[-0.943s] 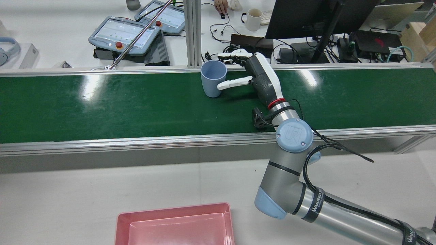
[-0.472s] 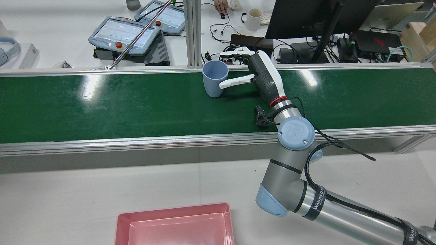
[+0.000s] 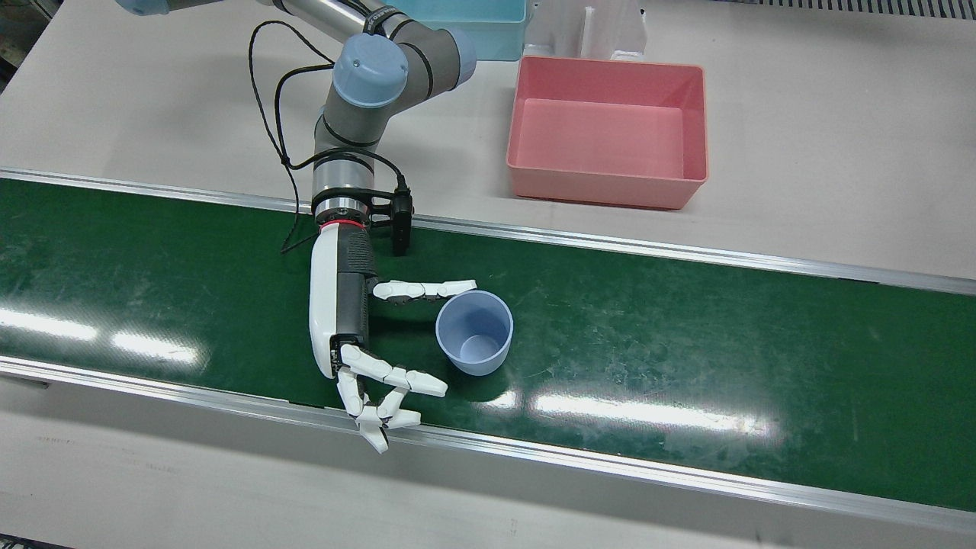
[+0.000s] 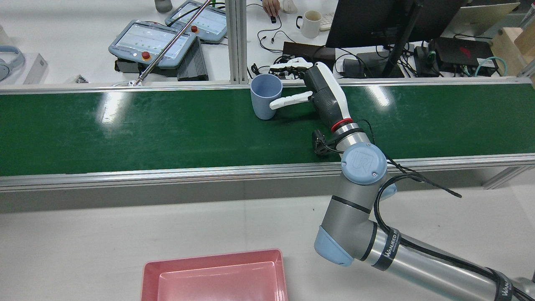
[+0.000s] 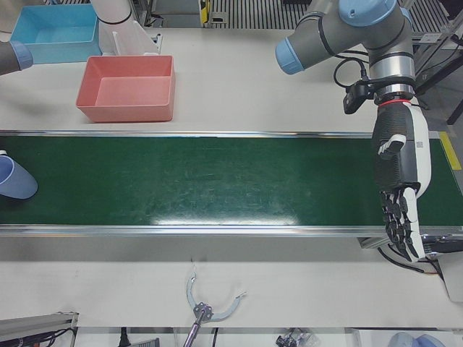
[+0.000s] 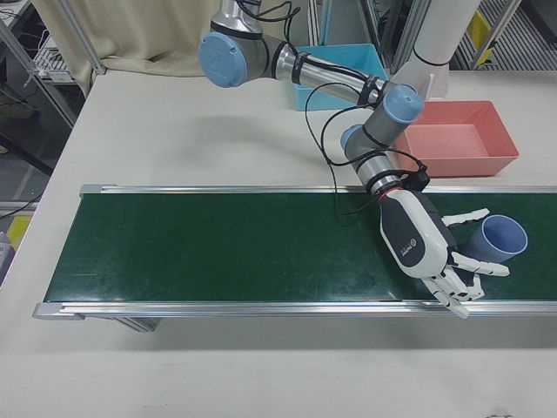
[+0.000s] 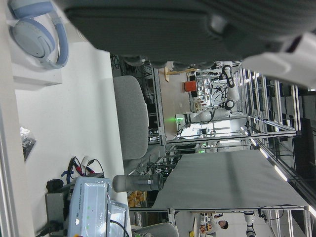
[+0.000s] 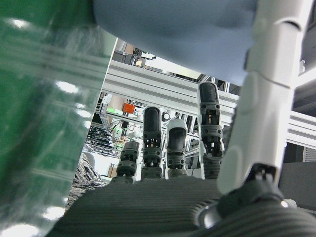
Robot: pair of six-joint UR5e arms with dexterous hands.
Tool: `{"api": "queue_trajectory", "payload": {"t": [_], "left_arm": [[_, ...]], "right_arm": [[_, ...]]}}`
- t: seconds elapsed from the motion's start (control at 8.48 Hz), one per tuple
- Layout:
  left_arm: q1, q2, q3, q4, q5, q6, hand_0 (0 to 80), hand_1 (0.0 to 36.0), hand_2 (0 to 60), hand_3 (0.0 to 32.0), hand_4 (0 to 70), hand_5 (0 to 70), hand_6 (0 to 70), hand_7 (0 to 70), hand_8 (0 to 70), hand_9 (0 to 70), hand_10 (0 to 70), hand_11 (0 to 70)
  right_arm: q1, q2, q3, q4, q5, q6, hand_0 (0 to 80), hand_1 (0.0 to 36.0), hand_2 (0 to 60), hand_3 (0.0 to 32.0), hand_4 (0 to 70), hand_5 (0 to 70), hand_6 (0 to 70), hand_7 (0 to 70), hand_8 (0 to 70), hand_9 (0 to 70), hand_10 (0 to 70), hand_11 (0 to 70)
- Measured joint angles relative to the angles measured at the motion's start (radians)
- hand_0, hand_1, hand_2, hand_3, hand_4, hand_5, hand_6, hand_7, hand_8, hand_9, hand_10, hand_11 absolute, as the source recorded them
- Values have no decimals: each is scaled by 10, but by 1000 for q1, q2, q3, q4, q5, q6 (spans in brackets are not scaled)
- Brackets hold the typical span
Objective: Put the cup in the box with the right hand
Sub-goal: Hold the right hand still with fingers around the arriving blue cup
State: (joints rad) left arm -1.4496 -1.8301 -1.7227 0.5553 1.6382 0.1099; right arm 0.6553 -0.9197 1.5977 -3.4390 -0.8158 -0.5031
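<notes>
A pale blue cup [image 3: 474, 333] stands upright on the green belt [image 3: 686, 343]. My right hand [image 3: 341, 305] lies beside it, open, with the palm turned toward the cup. The thumb [image 3: 423, 290] reaches to the cup's rim on the robot's side, while the other fingers [image 3: 389, 377] spread near the belt's operator-side edge, apart from the cup. The rear view shows the cup [image 4: 266, 96] just left of the right hand [image 4: 324, 94]. The right hand view has the cup [image 8: 182, 29] filling the top. The pink box [image 3: 608, 141] sits off the belt. My left hand [image 5: 401, 173] hangs open over the belt's far end.
A blue box [image 3: 465, 23] stands behind the pink one beside a white pedestal [image 3: 587, 30]. Aluminium rails [image 3: 610, 240] border the belt. Behind the belt in the rear view lie teach pendants [image 4: 152, 42], cables, a monitor [image 4: 368, 21] and a white mug [image 4: 310, 23].
In the rear view the cup has shifted slightly right along the belt, closer to the right hand's thumb. The right hand moved a little right, then held still.
</notes>
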Motion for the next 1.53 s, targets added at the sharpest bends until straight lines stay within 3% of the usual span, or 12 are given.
{"api": "queue_trajectory", "payload": {"t": [0.24,1.53], "left_arm": [[0,0,0,0,0,0,0,0,0,0,0,0,0,0,0,0,0,0],[0,0,0,0,-1,1,0,0,0,0,0,0,0,0,0,0,0,0]], "right_arm": [[0,-1,2,0,-2,-1,547,84,0,8,311,62,142,700,232,355,80,121],[-8,-35,37,-31,-10,-2,583,116,0,16,293,74,142,692,236,358,87,134]]}}
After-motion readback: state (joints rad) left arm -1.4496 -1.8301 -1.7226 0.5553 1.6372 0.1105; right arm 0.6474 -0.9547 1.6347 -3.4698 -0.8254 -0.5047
